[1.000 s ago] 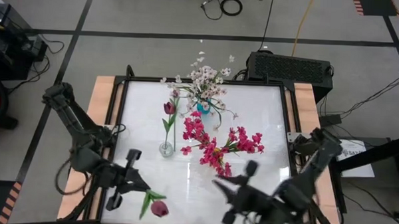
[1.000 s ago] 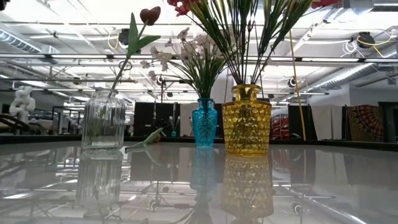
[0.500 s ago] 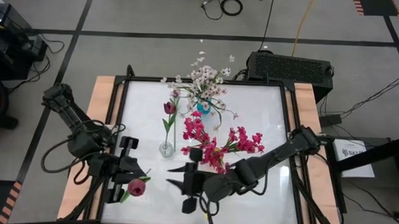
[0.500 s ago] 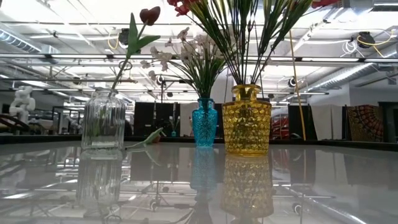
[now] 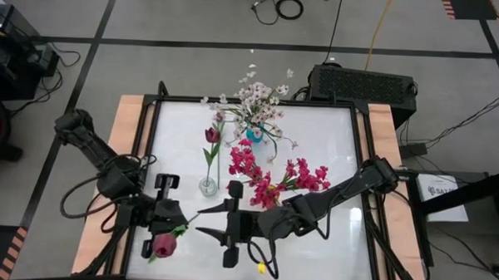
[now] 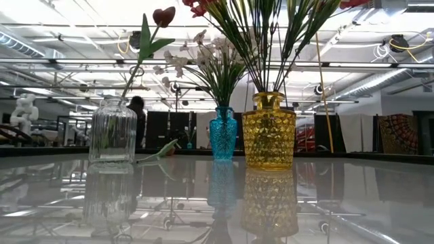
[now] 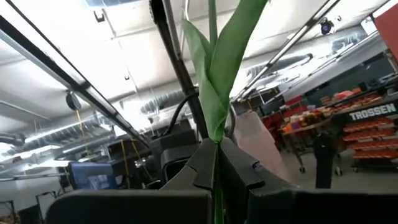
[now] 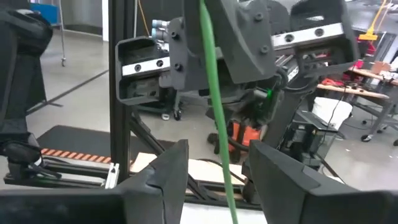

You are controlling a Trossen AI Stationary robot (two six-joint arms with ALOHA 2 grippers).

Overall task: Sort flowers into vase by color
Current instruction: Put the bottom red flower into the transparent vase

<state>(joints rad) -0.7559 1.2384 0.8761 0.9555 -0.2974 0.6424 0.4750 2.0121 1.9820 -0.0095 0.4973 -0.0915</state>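
Stem alignment is governing the coming move. The left gripper (image 5: 170,223) is clamping the maroon tulip (image 5: 164,244) high on its stem, fingers fully closed on it, near the front-left part of the table (image 5: 333,135). In the high view the bloom is lying on the near side of that gripper, and the green stem (image 5: 198,215) is running from it toward the right gripper (image 5: 222,220), while the long axis is standing roughly upright between the two arms. The left wrist view is showing the stem and a folded leaf (image 7: 217,74) rising straight out from between the closed fingers.

The right gripper is sitting just beside the left one, with its jaws partly apart and holding nothing. In the right wrist view the stem (image 8: 214,118) is passing through the gap between the fingers (image 8: 168,174) without visible contact on either side. A handover appears to be in preparation, and the right arm is the nearer one to the free stem end.

The clear glass vase (image 5: 208,186), already holding one maroon tulip (image 5: 211,135), is standing just behind both grippers. The magenta blooms (image 5: 269,186) are spreading close above the right arm, so room is tight there; the front edge of the table is offering the open space.
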